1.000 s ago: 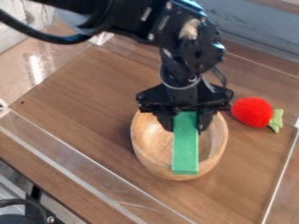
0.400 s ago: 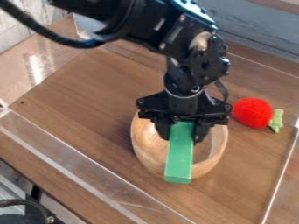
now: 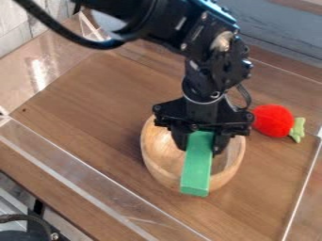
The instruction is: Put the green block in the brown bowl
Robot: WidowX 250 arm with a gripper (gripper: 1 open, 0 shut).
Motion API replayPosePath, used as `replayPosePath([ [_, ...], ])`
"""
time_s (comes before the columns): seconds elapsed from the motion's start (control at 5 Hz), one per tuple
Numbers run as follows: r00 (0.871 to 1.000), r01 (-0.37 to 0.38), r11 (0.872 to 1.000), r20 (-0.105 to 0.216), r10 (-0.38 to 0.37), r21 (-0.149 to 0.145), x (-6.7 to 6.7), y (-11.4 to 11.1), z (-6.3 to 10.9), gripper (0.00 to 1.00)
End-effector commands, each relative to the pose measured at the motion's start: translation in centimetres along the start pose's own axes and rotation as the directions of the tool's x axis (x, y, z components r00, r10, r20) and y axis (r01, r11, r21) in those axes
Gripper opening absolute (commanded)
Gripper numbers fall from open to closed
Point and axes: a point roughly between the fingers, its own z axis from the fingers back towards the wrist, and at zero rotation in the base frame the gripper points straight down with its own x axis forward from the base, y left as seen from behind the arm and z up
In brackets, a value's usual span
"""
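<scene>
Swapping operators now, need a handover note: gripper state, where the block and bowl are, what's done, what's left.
Gripper: shut on the green block's upper end, pointing steeply down over the bowl.
Green block: tilted, lower end at the bowl's near rim, reaching slightly past it.
Brown bowl: on the wooden table, red strawberry toy beside it, apart.
Done: block picked up and brought over the bowl.
Left: release it, check that it settles inside rather than tipping over the rim, then retreat.
</scene>
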Motion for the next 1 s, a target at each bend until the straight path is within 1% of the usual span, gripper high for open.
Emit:
replayPosePath([
  [0.0,0.999,-0.01,1.0,0.036,0.011,-0.016,1.2,-0.1,0.7,0.0],
  [0.2,0.999,-0.011,1.0,0.035,0.011,-0.006,1.4,-0.1,1.5,1.0],
  [0.4,0.999,-0.011,1.0,0.031,0.011,0.006,1.7,-0.1,2.4,1.0],
  [0.6,1.0,-0.016,1.0,0.024,0.016,0.006,2.2,-0.3,3.6,1.0],
  [0.8,0.999,-0.031,1.0,0.013,0.031,-0.003,2.7,0.0,5.2,1.0],
])
